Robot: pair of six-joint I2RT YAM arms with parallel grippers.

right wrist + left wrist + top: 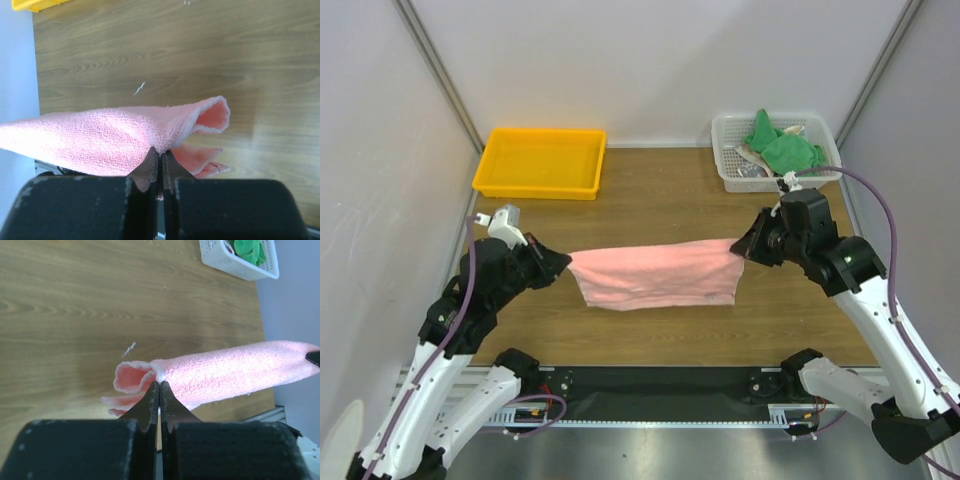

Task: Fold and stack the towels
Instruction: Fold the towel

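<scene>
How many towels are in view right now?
3: the pink towel stretched between the left gripper and right gripper; two green towels, it seems, bunched in the white basket. More may lie hidden there.

No text, label, brand, number or sign can be read in any of the three views. The pink towel, the yellow tray and the white basket show only plain surfaces, with no legible marking.
</scene>
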